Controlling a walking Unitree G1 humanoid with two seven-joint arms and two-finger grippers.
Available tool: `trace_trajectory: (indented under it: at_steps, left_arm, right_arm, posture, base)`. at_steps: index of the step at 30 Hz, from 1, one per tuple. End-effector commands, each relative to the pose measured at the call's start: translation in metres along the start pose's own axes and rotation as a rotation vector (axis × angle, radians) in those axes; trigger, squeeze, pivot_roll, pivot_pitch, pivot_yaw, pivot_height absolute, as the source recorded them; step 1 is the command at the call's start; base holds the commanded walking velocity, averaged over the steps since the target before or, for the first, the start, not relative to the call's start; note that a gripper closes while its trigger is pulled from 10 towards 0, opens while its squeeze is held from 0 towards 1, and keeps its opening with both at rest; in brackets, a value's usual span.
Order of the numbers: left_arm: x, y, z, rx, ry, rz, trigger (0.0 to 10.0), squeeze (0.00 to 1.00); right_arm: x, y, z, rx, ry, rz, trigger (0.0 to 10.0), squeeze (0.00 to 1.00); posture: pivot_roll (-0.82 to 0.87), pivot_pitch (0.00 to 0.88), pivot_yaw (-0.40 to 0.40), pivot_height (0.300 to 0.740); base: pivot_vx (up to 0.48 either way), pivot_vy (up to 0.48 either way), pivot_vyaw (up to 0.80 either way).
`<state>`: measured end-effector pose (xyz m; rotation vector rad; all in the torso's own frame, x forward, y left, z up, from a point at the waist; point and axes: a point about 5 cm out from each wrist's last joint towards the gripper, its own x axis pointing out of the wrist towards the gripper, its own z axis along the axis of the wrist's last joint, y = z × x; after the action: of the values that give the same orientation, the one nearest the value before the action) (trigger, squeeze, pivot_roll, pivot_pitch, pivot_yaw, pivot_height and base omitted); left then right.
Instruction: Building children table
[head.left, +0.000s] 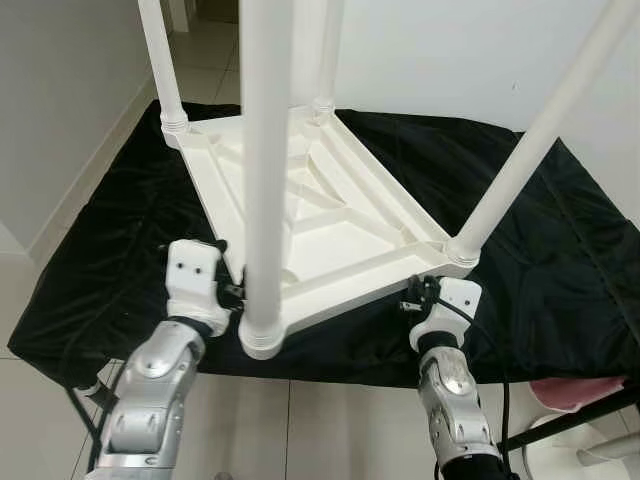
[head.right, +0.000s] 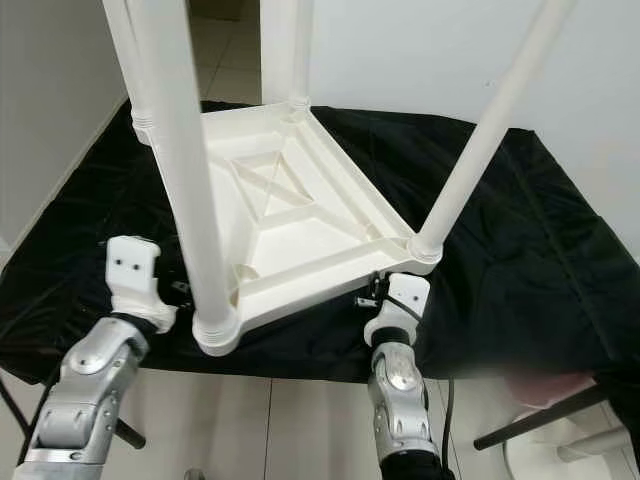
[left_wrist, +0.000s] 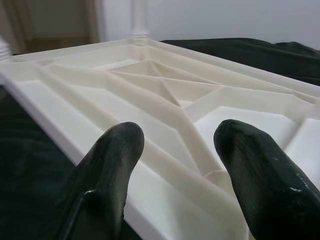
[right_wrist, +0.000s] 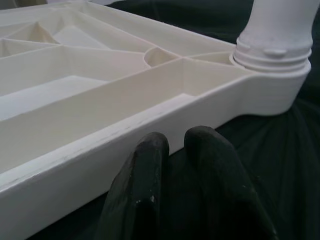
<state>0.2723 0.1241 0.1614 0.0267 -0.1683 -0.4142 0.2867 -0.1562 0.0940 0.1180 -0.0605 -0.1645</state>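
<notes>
A white plastic table top (head.left: 330, 220) lies upside down on a black cloth (head.left: 560, 260). All its legs stand up from the corners; the nearest leg (head.left: 265, 150) rises right before me and another leg (head.left: 530, 150) leans off to the right. My left gripper (head.left: 232, 292) is at the table's left rim beside the nearest corner. It is open, its fingers (left_wrist: 112, 165) apart in front of the ribbed underside (left_wrist: 165, 95). My right gripper (head.left: 412, 300) sits shut and empty just below the near rim (right_wrist: 100, 145), close to the right corner socket (right_wrist: 272, 65).
The cloth covers a low surface whose front edge runs just under my arms. Tiled floor (head.left: 330, 420) lies below, with a pink object (head.left: 580, 390) and a black rod (head.left: 570, 420) at the lower right. A wall with a skirting board (head.left: 90, 170) runs along the left.
</notes>
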Motion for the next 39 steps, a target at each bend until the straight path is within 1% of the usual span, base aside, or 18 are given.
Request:
trace_trajectory:
  at_steps: [1, 4, 10, 14, 15, 16, 18, 20, 24, 26, 28, 29, 31, 34, 35, 39]
  left_arm:
    - [0.004, -0.016, -0.004, -0.017, 0.008, -0.117, 10.0, 0.0]
    - [0.008, -0.032, -0.004, -0.031, -0.002, -0.168, 10.0, 0.0]
    - [0.01, -0.039, -0.003, -0.036, -0.014, -0.194, 10.0, 0.0]
    - [0.012, -0.046, 0.0, -0.025, -0.029, -0.228, 10.0, 0.0]
    - [0.012, -0.046, 0.0, -0.025, -0.029, -0.228, 10.0, 0.0]
    - [0.012, -0.047, 0.0, -0.021, -0.031, -0.233, 10.0, 0.0]
    - [0.013, -0.047, 0.001, -0.021, -0.033, -0.237, 10.0, 0.0]
    - [0.014, -0.051, 0.004, -0.016, -0.04, -0.255, 10.0, 0.0]
    - [0.014, -0.052, 0.005, -0.015, -0.043, -0.261, 10.0, 0.0]
    - [0.014, -0.053, 0.005, -0.013, -0.045, -0.265, 10.0, 0.0]
    - [0.016, -0.056, 0.008, -0.01, -0.053, -0.28, 10.0, 0.0]
    - [0.016, -0.056, 0.008, -0.01, -0.053, -0.28, 10.0, 0.0]
    - [0.018, -0.062, 0.012, -0.008, -0.067, -0.301, 10.0, 0.0]
    - [0.019, -0.065, 0.015, -0.012, -0.076, -0.313, 10.0, 0.0]
    - [0.02, -0.069, 0.018, -0.019, -0.087, -0.336, 10.0, 0.0]
    - [0.02, -0.073, 0.02, -0.02, -0.092, -0.357, 10.0, 0.0]
  right_arm:
    - [-0.002, -0.005, -0.004, 0.015, 0.03, -0.041, 10.0, 0.0]
    - [-0.001, -0.011, -0.006, 0.018, 0.046, -0.079, 10.0, 0.0]
    - [0.004, -0.013, -0.005, 0.016, 0.046, -0.086, 10.0, 0.0]
    - [0.02, -0.018, -0.001, 0.017, 0.053, -0.087, 10.0, 0.0]
    - [0.02, -0.018, -0.001, 0.017, 0.053, -0.087, 10.0, 0.0]
    - [0.027, -0.02, 0.002, 0.022, 0.055, -0.084, 10.0, 0.0]
    - [0.03, -0.02, 0.004, 0.02, 0.058, -0.079, 10.0, 0.0]
    - [0.04, -0.019, 0.007, 0.014, 0.084, -0.052, 10.0, 0.0]
    - [0.044, -0.019, 0.008, 0.009, 0.104, -0.045, 10.0, 0.0]
    - [0.046, -0.018, 0.008, 0.003, 0.108, -0.029, 10.0, 0.0]
    - [0.056, -0.017, 0.01, -0.008, 0.134, 0.007, 10.0, 0.0]
    - [0.056, -0.017, 0.01, -0.008, 0.134, 0.007, 10.0, 0.0]
    - [0.067, -0.015, 0.013, -0.037, 0.163, 0.052, 10.0, 0.0]
    - [0.07, -0.014, 0.013, -0.043, 0.177, 0.061, 10.0, 0.0]
    - [0.074, -0.015, 0.012, -0.046, 0.196, 0.047, 10.0, 0.0]
    - [0.074, -0.015, 0.01, -0.042, 0.209, 0.04, 10.0, 0.0]
  posture:
    - [0.04, 0.056, -0.059, 0.74]
    - [0.04, 0.055, -0.053, 0.74]
    - [0.04, 0.053, -0.049, 0.74]
    - [0.04, 0.056, -0.05, 0.74]
    - [0.04, 0.056, -0.05, 0.74]
    - [0.04, 0.058, -0.05, 0.74]
    - [0.04, 0.061, -0.048, 0.74]
    - [0.04, 0.065, -0.051, 0.74]
    - [0.04, 0.065, -0.052, 0.74]
    - [0.04, 0.066, -0.053, 0.74]
    - [0.04, 0.064, -0.053, 0.74]
    - [0.04, 0.064, -0.053, 0.74]
    - [0.04, 0.062, -0.056, 0.74]
    - [0.04, 0.062, -0.056, 0.74]
    - [0.05, 0.06, -0.061, 0.74]
    - [0.05, 0.063, -0.062, 0.74]
  base:
    - [0.0, 0.0, 0.0]
    - [0.0, 0.0, 0.0]
    - [0.0, 0.0, 0.0]
    - [0.0, 0.0, 0.0]
    - [0.0, 0.0, 0.0]
    - [0.0, 0.0, 0.0]
    - [0.0, 0.0, 0.0]
    - [0.0, 0.0, 0.0]
    - [0.0, 0.0, 0.0]
    - [0.0, 0.0, 0.0]
    - [0.0, 0.0, 0.0]
    - [0.0, 0.0, 0.0]
    - [0.0, 0.0, 0.0]
    - [0.0, 0.0, 0.0]
    - [0.0, 0.0, 0.0]
    - [0.0, 0.0, 0.0]
